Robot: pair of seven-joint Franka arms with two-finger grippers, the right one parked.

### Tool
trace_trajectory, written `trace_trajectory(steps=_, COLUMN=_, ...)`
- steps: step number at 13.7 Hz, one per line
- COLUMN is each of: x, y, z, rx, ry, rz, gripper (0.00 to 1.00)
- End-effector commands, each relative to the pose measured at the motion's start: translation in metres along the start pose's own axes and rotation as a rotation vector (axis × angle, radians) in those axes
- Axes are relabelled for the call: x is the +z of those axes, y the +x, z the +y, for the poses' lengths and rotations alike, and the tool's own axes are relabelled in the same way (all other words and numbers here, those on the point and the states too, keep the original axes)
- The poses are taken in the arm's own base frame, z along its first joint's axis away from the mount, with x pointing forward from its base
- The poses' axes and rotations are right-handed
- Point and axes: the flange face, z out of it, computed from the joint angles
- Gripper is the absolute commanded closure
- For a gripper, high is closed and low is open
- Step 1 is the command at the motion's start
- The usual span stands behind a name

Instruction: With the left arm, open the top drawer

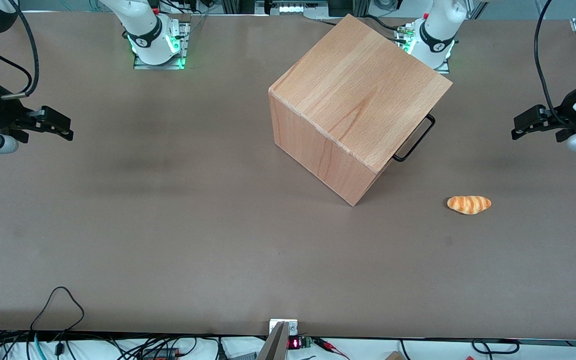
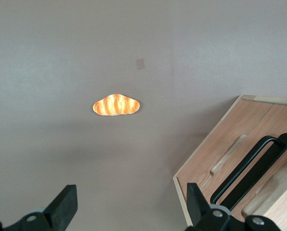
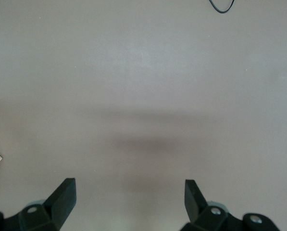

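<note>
The wooden cube cabinet (image 1: 358, 95) stands mid-table, turned at an angle. From under its top edge only the top drawer's black wire handle (image 1: 415, 140) sticks out, on the side facing the working arm's end of the table. In the left wrist view the drawer's pale wood front (image 2: 230, 159) and handle (image 2: 251, 173) show close by. The left arm's gripper (image 1: 518, 131) hovers above the table at the working arm's end, well apart from the handle. This gripper (image 2: 131, 197) is open with nothing between its fingers (image 2: 66, 197).
A small orange-striped bread roll (image 1: 469, 204) lies on the brown table, nearer the front camera than the handle and the gripper; it also shows as a bread roll (image 2: 116, 104) in the left wrist view. Cables run along the table's front edge.
</note>
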Motion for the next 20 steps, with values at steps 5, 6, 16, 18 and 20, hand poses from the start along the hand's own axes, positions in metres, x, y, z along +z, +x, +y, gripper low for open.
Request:
trace_trajectory(steps=5, x=-0.005, y=-0.001, z=0.000, rx=0.015, ry=0.012, rz=-0.008, gripper=0.00)
trace_trajectory(steps=6, x=-0.004, y=-0.001, z=-0.001, rx=0.014, ry=0.007, rz=-0.010, gripper=0.00)
trace_trajectory(steps=16, x=0.041, y=0.006, z=0.013, rx=0.046, ry=-0.104, rz=-0.071, gripper=0.00)
trace_trajectory(steps=18, x=0.064, y=0.010, z=0.036, rx=0.120, ry=-0.105, rz=-0.084, gripper=0.00)
trace_trajectory(steps=20, x=0.082, y=0.013, z=0.051, rx=0.204, ry=-0.107, rz=-0.076, gripper=0.00)
